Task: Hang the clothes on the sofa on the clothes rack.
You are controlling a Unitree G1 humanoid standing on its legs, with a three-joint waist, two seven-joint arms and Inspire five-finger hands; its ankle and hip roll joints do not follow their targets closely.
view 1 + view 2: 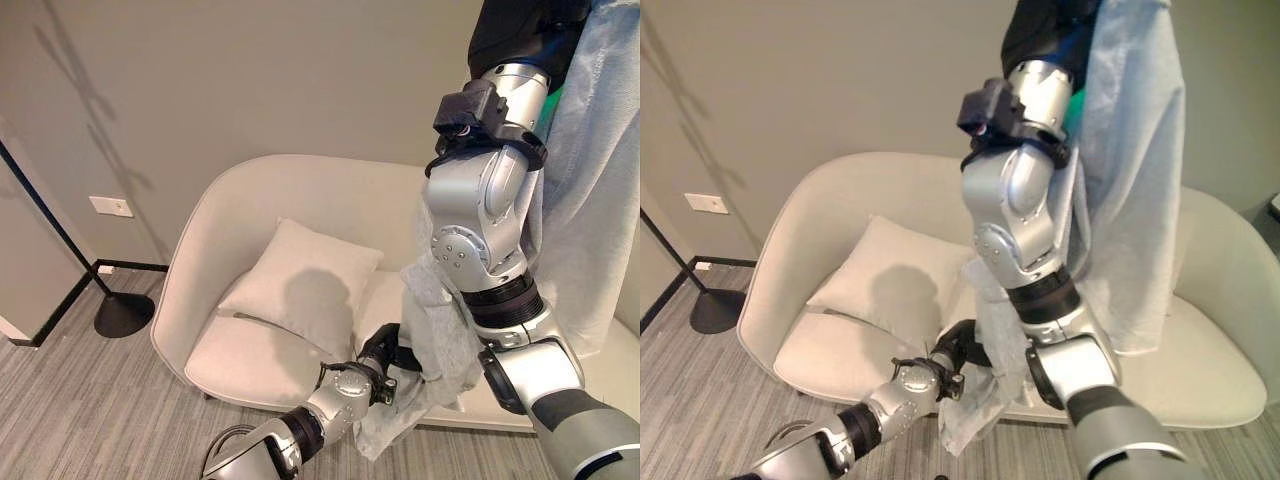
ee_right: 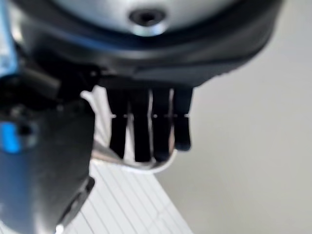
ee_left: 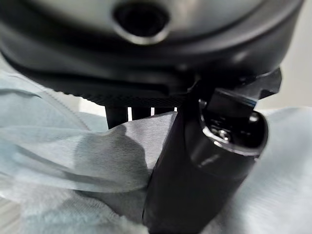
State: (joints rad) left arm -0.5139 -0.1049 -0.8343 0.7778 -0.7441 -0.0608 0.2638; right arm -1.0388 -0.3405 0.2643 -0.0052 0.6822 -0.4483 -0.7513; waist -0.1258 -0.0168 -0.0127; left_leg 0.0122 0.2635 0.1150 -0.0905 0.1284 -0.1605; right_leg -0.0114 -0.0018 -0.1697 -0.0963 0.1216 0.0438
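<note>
A pale blue garment hangs high over the right end of the cream sofa. My right hand is raised at its top. In the right wrist view its fingers curl over a white curved piece and the cloth. The garment's lower part trails down behind my right forearm to the sofa's front edge. There my left hand is shut on it. The left wrist view shows the thumb pressed onto the cloth, with the fingers behind the fold.
A square cream pillow leans on the sofa's left half. A black pole with a round base stands on the grey carpet at the left. A wall socket sits above it, and a grey wall runs behind the sofa.
</note>
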